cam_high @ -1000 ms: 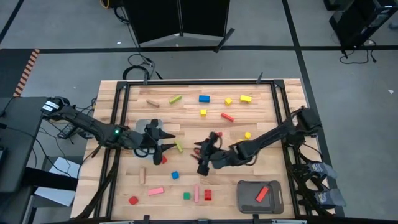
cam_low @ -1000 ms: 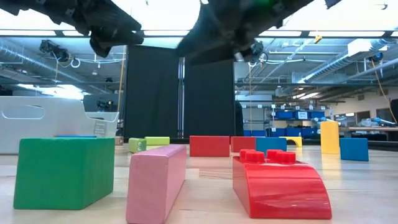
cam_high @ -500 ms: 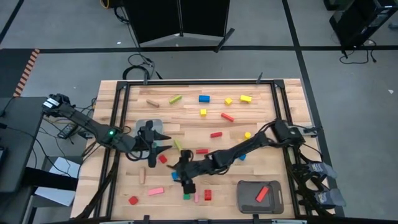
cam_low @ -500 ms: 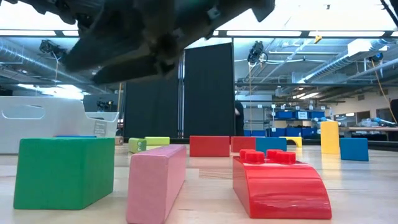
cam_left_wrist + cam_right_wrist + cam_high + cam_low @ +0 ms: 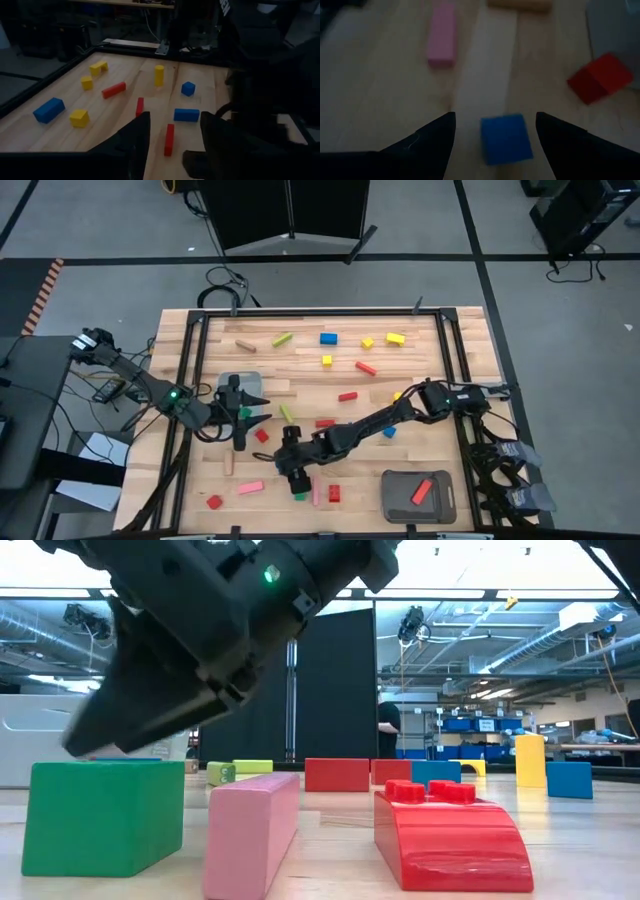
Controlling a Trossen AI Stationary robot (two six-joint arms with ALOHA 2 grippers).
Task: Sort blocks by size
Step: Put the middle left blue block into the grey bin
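Note:
The blocks lie scattered over the wooden table (image 5: 420, 450). My right gripper (image 5: 494, 131) is open and slants down toward the table's near left. A blue cube (image 5: 504, 137) lies flat on the wood between its two fingers, untouched. In the high view that gripper (image 5: 289, 468) covers the cube. It fills the low view as a dark mass (image 5: 180, 660) above a green block (image 5: 100, 818). My left gripper (image 5: 175, 145) is partly closed on a green block, held between its fingers. It hovers by the near edge of the left grey tray (image 5: 240, 383).
A second grey tray (image 5: 440, 505) at the near right holds a red block (image 5: 421, 491). Near my right gripper lie a green cube (image 5: 299, 495), a pink bar (image 5: 316, 493), a red block (image 5: 333, 494) and a red cube (image 5: 262, 435). More blocks lie across the far half.
My right gripper has swept from the table's middle toward the near left and come down, tipping more steeply, until it stands over the blue cube. My left gripper has drawn back a little toward the table's left edge. No block on the table has moved.

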